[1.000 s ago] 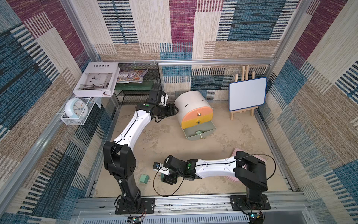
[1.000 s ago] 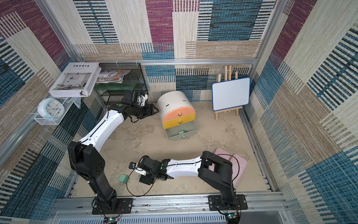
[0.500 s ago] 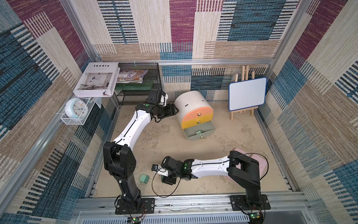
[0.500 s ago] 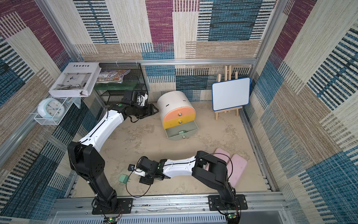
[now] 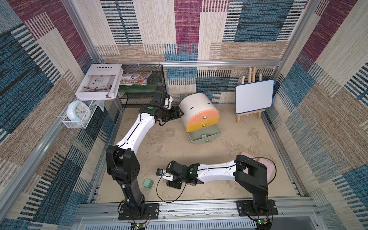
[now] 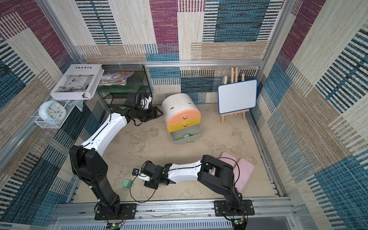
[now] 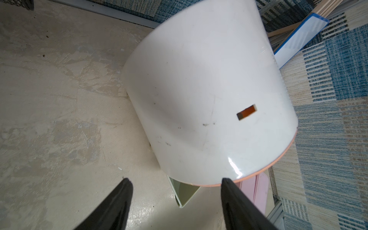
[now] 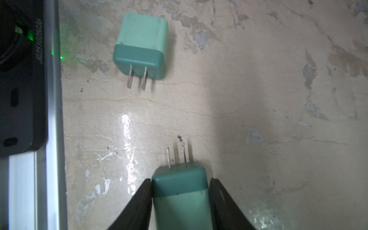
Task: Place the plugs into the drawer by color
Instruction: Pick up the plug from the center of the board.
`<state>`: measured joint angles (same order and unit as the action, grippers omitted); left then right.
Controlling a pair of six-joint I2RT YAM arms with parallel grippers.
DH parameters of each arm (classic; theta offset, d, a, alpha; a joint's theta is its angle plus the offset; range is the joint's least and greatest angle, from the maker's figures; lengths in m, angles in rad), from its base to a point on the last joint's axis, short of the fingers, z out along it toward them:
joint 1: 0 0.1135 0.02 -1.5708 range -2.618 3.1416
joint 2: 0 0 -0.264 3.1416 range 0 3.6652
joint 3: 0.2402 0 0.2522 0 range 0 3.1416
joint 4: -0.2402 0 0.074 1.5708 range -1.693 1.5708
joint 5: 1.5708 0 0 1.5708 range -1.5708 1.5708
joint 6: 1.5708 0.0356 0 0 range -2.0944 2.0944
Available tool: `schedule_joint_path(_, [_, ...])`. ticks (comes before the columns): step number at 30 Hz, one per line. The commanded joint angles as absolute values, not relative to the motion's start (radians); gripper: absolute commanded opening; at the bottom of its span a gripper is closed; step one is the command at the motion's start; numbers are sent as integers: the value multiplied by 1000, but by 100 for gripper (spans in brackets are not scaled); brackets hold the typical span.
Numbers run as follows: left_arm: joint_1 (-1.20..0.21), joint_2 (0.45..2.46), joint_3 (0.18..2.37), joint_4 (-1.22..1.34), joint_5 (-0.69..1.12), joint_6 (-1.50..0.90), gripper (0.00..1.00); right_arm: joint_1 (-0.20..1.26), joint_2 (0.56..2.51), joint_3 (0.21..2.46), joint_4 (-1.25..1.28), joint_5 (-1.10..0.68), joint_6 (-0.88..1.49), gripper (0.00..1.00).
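Note:
The drawer (image 5: 196, 106) is a white barrel cabinet with peach, yellow and grey-green fronts. Its lowest drawer (image 5: 213, 133) is pulled open, with a mint green plug (image 5: 204, 136) lying inside. My right gripper (image 8: 180, 183) is low over the front floor, shut on a mint green plug (image 8: 180, 192) whose prongs point away from the wrist. In both top views the wrist hides this plug. Another green plug (image 8: 141, 43) lies loose just ahead (image 5: 148, 183). My left gripper (image 7: 175, 180) stands open beside the cabinet's white shell (image 7: 209, 89), holding nothing.
Two flat pink boxes (image 6: 243, 173) lie at the front right behind the right arm. A whiteboard on an easel (image 5: 253, 96) stands at the back right. A black wire rack (image 5: 143, 87) with a book fills the back left. An aluminium rail (image 8: 51, 119) borders the floor near the loose plug.
The right arm has come down a little, and its jaws have closed in on the green plug. The left arm has not moved.

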<state>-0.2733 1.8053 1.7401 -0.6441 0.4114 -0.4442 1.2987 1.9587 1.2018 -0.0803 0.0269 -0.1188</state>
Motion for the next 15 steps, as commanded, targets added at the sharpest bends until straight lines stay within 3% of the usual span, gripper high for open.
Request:
schedule_joint_path(1, [-273, 1804, 1744, -638, 415, -440, 74, 1299, 1953, 1193, -112, 46, -105, 53])
schedule_joint_path(5, [-273, 1805, 1743, -637, 416, -442, 74, 1300, 1953, 1192, -107, 44, -104, 54])
schedule_joint_path(15, [-273, 1807, 1741, -635, 417, -445, 74, 1281, 1844, 1135, -54, 22, -44, 39])
